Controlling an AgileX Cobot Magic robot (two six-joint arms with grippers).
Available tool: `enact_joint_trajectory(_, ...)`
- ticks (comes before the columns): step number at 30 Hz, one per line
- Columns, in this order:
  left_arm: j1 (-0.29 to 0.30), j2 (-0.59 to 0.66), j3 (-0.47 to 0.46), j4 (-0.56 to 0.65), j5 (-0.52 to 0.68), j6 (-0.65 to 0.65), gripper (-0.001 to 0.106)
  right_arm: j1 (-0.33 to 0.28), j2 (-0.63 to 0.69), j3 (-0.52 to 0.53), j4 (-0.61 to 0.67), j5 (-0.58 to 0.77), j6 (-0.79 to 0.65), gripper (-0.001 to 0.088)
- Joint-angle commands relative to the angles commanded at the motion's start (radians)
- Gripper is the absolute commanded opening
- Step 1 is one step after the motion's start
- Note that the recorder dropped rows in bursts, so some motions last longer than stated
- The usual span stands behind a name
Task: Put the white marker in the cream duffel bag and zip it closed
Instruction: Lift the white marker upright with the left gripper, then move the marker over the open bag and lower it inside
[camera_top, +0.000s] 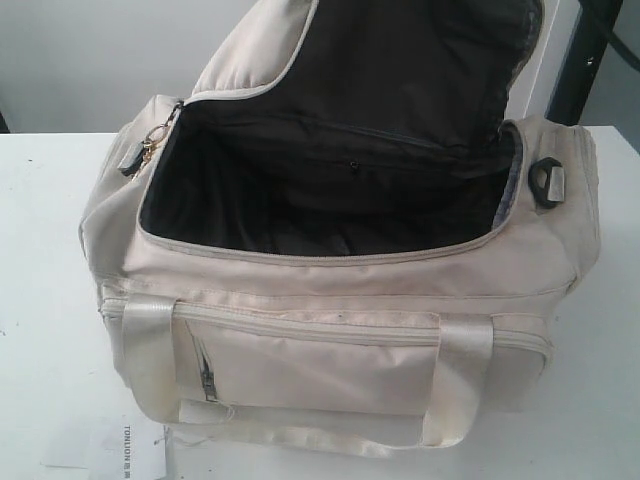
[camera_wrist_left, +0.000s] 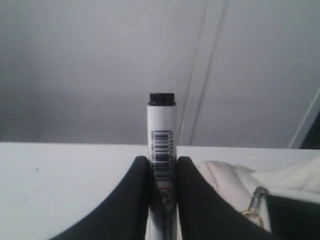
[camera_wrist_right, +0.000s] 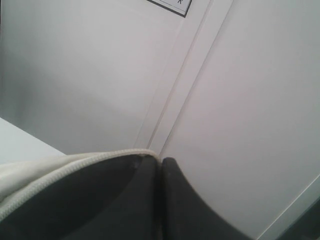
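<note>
Bag (camera_top: 330, 350) first: in the outside view the big cream bag sits on the white table (camera_top: 50, 250). Its top is wide open and the inside is dark. The lid flap (camera_top: 245, 60) stands up at the back. A sheet of paper (camera_top: 120, 452) with small print pokes out by the bag's front corner. I cannot see my claws in this view.

From my left wrist, my left claw (camera_wrist_left: 162, 161) is squeezed tight on the white marker (camera_wrist_left: 162, 135). The marker stands straight up between the two black fingers (camera_wrist_left: 131, 200), black cap on top, with a bar code on its side. It is outside the bag, above the table. A corner of the bag and a small ring on its zip are just beside me.

From my right wrist, my right claw (camera_wrist_right: 159, 161) is pinched closed. The zip edge of the bag's flap runs right into its tips, so it grips the flap.
</note>
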Motion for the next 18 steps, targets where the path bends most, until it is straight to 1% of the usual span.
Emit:
enact_joint_trajectory(2,-0.026,0.0,0.0,0.02,-0.063,0.0,0.0,0.0,0.0,0.0,0.0,0.0,0.0,0.0)
enact_joint_trajectory(4,-0.049,0.0,0.0,0.046,-0.151,0.0,0.0,0.0,0.0,0.0,0.0,0.0,0.0,0.0)
enact_joint_trajectory(8,-0.076,0.017,0.0,0.048,-0.323,0.0,0.0,0.0,0.0,0.0,0.0,0.0,0.0,0.0)
enact_joint_trajectory(13,-0.115,0.068,0.0,0.016,-0.401,0.0,0.0,0.0,0.0,0.0,0.0,0.0,0.0,0.0)
enact_joint_trajectory(18,-0.16,0.123,0.0,-0.098,-0.511,0.066,0.0,0.0,0.0,0.0,0.0,0.0,0.0,0.0)
